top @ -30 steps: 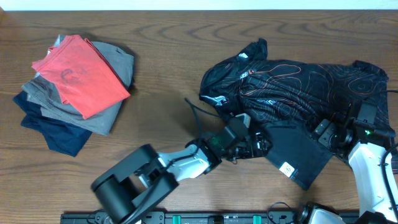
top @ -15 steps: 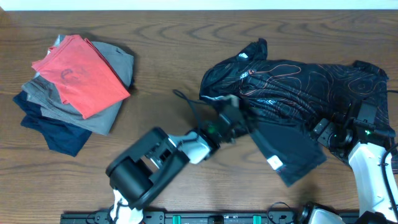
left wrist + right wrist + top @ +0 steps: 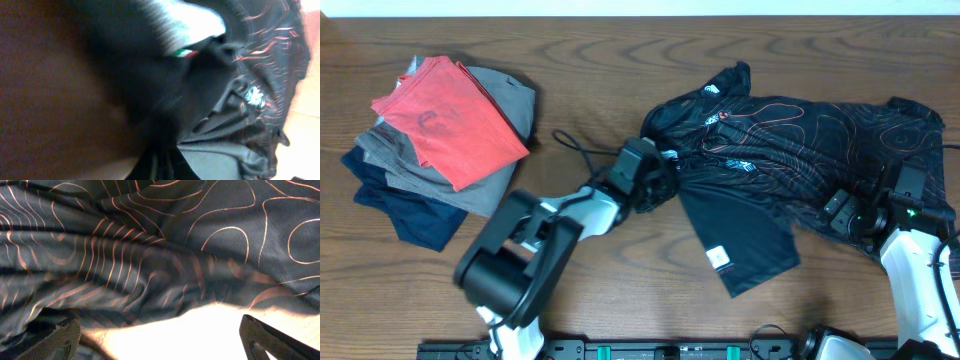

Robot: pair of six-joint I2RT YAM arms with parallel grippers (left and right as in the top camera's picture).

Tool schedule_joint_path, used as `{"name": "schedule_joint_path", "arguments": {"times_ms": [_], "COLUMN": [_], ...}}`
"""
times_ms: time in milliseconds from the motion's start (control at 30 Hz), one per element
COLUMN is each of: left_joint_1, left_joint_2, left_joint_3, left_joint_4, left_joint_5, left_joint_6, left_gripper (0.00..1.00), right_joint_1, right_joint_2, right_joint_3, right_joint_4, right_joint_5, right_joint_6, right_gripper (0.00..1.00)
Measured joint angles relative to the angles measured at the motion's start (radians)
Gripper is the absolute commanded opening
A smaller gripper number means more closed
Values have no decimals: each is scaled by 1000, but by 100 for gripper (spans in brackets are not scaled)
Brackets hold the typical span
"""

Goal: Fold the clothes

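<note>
My left hand is pinched together on a bunched fold of the one black jersey, at its left edge. The jersey lies crumpled on the right half of the counter, one plain flap hanging toward me. My right hand sits on the jersey's right side, fingers spread wide with nothing between them. Far left, well apart, is one pile: a red shirt on top, a grey garment under it and a navy garment lowest. One black cable loops beside my left arm.
</note>
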Motion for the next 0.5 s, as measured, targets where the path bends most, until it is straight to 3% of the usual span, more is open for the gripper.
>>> {"name": "schedule_joint_path", "arguments": {"times_ms": [67,267,500], "left_joint_1": [10,-57,-195], "left_joint_2": [-39,-77,-91], "left_joint_3": [0,1,8], "left_joint_4": [-85,-141,-143], "left_joint_5": [29,79,-83], "left_joint_6": [22,46,54], "left_gripper": [46,65,67], "right_joint_1": [0,0,0], "right_joint_2": [0,0,0], "right_joint_3": [0,0,0], "right_joint_4": [4,16,15], "right_joint_5": [0,0,-2], "right_joint_6": [0,0,0], "right_gripper": [99,99,99]}}
